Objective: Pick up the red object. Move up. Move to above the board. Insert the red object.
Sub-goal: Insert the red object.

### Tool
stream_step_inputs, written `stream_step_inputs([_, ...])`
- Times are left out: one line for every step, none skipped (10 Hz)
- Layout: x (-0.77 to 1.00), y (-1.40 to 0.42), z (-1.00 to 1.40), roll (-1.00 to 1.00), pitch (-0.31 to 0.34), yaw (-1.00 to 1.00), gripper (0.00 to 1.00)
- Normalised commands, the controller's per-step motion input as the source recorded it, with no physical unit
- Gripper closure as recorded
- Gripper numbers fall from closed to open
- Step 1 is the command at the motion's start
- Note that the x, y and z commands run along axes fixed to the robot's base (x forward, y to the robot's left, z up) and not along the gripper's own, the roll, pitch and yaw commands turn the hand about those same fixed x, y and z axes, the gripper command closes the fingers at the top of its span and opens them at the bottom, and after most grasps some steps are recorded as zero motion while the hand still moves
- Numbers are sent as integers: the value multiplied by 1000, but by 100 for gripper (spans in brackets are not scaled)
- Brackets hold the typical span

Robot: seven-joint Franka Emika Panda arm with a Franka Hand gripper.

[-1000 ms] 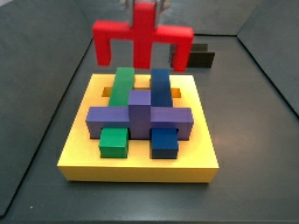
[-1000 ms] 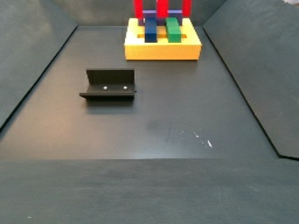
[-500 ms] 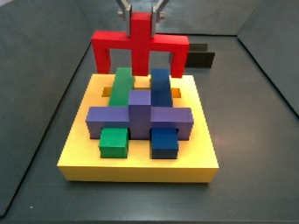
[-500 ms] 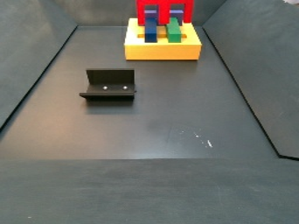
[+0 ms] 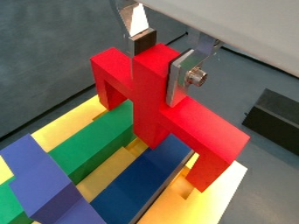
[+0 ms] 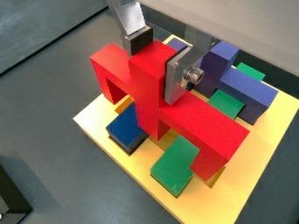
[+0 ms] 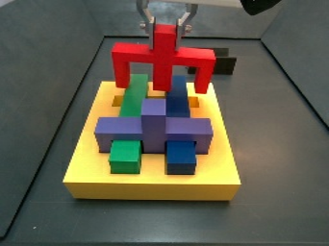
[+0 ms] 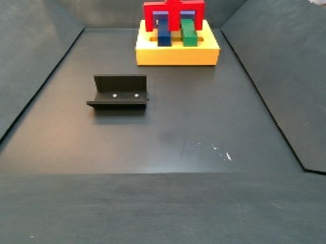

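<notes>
My gripper [image 7: 164, 29] is shut on the upright stem of the red object [image 7: 161, 61], a cross-shaped piece with two legs pointing down. It hangs over the far end of the yellow board [image 7: 152, 183], its legs just above or touching the board beside the green bar [image 7: 134, 91] and blue bar [image 7: 175, 93]. Both wrist views show the silver fingers [image 5: 180, 74] [image 6: 177, 77] clamping the red object [image 5: 158, 109] [image 6: 158, 109] over the board [image 6: 263, 162]. In a side view the red object [image 8: 173, 16] stands over the far board [image 8: 177, 55].
A purple block [image 7: 154, 127] with small green [image 7: 125, 156] and blue [image 7: 182, 157] blocks fills the board's near part. The fixture [image 8: 118, 92] stands on the dark floor, away from the board; it also shows behind the board [image 7: 221, 65]. Grey walls enclose the floor.
My gripper has come down a little with the red object, still over the board's far end, with the legs now near the slots.
</notes>
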Motion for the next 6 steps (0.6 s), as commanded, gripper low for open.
stream_step_inputs([-3, -26, -11, 50, 0, 0, 100])
stream_step_inputs([0, -23, 14, 44, 0, 0, 100])
stream_step_inputs([0, -26, 0, 49, 0, 0, 100])
stream_step_inputs([-63, -34, -206, 53, -79, 0, 100])
stream_step_inputs([-49, -9, -180, 37, -73, 0, 100])
stream_step_inputs([-80, -6, -197, 33, -90, 0, 100])
